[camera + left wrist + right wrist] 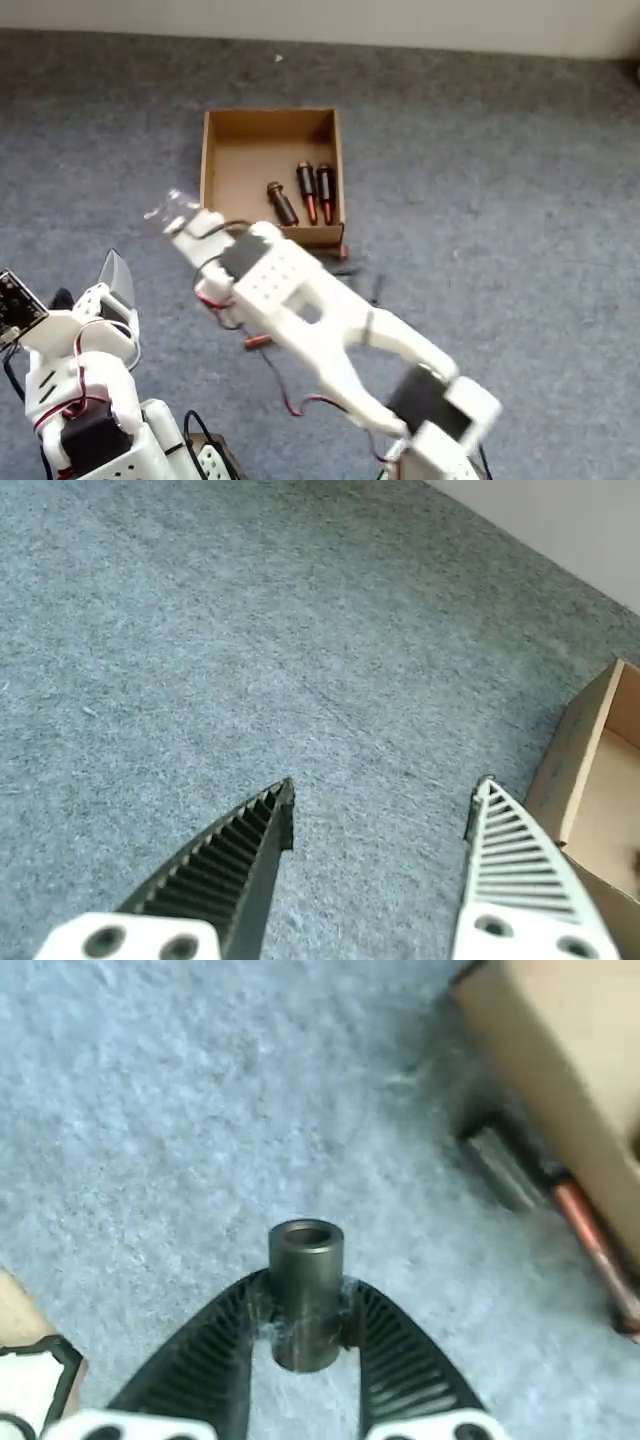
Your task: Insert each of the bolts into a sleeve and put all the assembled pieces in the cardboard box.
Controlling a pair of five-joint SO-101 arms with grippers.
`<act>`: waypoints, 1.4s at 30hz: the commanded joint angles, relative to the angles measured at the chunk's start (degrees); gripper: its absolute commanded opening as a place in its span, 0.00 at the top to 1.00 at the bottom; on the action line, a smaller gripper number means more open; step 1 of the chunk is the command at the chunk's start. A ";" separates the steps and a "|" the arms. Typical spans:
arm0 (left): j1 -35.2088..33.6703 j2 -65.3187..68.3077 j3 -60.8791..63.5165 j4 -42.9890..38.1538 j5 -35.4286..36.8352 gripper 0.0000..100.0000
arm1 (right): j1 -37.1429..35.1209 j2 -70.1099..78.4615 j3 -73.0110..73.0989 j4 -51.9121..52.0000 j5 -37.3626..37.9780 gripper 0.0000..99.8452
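Clamping a dark sleeve (305, 1255) upright btwn its fingers, the right gripper (305, 1288) hangs over the carpet (500, 150), just off the cardboard box (208, 170) at its 7 o'clock corner. One loose bolt (520, 1178) lies beside the box wall. Three assembled pieces (307, 190) lie inside, toward 4 o'clock. The left gripper (385, 800), at 8 o'clock in the high view, gapes wide w/ nothing in it.

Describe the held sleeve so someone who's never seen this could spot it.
Find the cardboard box; beside it, over the carpet, is the right gripper. Clamped in it is the sleeve, a dark tube. Unlike the three pieces in the box, its open end is empty, with no copper shank.
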 commanded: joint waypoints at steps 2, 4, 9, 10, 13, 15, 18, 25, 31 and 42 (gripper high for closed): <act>0.84 0.22 -3.21 -1.85 -7.21 0.71 | 5.67 -17.54 5.05 0.48 -5.19 1.00; 3.30 0.22 -3.21 -1.58 -8.88 0.71 | 7.96 -23.78 8.57 0.48 -6.77 1.00; 11.03 0.75 -3.82 -1.49 -9.93 0.71 | 13.67 -39.08 20.26 -0.13 -7.03 1.00; 12.35 0.84 -4.44 -1.41 -9.93 0.71 | 15.69 -41.71 22.64 -0.75 -7.12 1.00; 15.87 0.84 -6.99 0.88 -11.87 0.71 | 23.96 -49.19 30.29 -3.91 -10.02 1.00; 18.77 0.92 -9.19 3.69 -13.63 0.71 | 28.70 -52.97 35.21 -6.37 -12.04 1.00; 22.46 2.07 -12.26 7.38 -13.63 0.71 | 32.75 -57.54 42.95 -10.07 -12.66 1.00; 26.24 18.86 -21.67 13.01 -14.07 0.71 | 39.08 -61.85 55.34 -17.80 -12.66 1.00; 33.19 32.13 -26.24 17.67 -22.07 0.71 | 46.73 -61.93 58.77 -21.76 -15.38 1.00; 48.66 51.03 -25.27 15.12 -33.85 0.71 | 49.10 -61.58 59.21 -22.55 -16.70 1.00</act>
